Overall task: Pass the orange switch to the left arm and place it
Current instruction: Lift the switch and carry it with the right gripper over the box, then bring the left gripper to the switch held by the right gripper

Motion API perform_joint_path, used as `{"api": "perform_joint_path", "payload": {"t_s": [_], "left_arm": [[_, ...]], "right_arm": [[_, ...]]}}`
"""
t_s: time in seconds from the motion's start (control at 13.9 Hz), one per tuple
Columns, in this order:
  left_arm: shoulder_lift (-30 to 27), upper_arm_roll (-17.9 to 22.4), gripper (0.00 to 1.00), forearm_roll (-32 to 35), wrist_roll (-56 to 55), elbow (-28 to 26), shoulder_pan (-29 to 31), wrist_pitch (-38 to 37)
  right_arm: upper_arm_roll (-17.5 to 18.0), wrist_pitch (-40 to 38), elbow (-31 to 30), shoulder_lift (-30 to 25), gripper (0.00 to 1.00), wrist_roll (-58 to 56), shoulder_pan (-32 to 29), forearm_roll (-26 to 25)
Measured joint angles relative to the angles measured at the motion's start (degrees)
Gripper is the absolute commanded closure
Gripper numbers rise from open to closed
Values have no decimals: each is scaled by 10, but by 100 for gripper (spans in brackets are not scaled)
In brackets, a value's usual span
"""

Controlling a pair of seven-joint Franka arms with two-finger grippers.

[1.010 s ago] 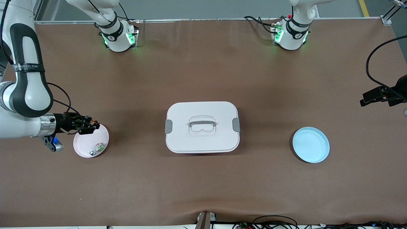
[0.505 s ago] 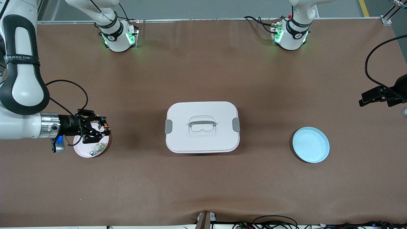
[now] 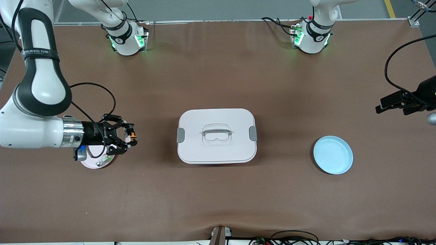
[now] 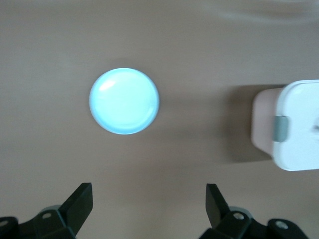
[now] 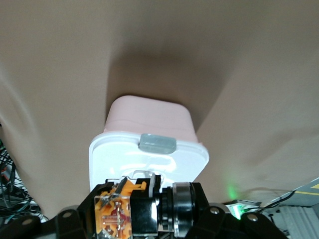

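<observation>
Lifted off the pink round plate [image 3: 89,162] and swung toward the middle of the table since a second ago, the right arm's black two-finger gripper [image 3: 131,137] now hangs over bare brown tabletop [image 3: 218,200] between that plate and the large white rounded-rectangular plastic box [image 3: 216,136] with grey side latches. Its fingers are clamped on the tiny black cylindrical orange switch [image 3: 132,136]; in the right wrist view the switch [image 5: 130,204] sits crosswise between the fingers, orange end and black barrel both showing, with the box [image 5: 149,144] ahead of it. A small green-white-silver part [image 3: 104,160] lies on the pink plate, toward the right arm's end of the table.

At the left arm's end of the table, the left arm's black gripper [image 3: 391,103] has shifted slightly inward and hangs over the tabletop, its fingers [image 4: 79,201] spread wide apart and holding nothing. The light blue round plate [image 3: 333,154] lies between the box and that end of the table, apart from the box, nearer the front camera than the left gripper.
</observation>
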Motion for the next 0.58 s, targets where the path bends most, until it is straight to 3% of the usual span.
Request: {"api": "perform_joint_path", "payload": {"t_s": [0.29,0.58], "left_arm": [[0,-5,0,-73,-1,0,-7,13],[0,-49,0,-127,-52,0,-24,17]], "right_arm": [[0,32,0,0,100,52,42,0],[0,59,0,0,100,95,78,0]]}}
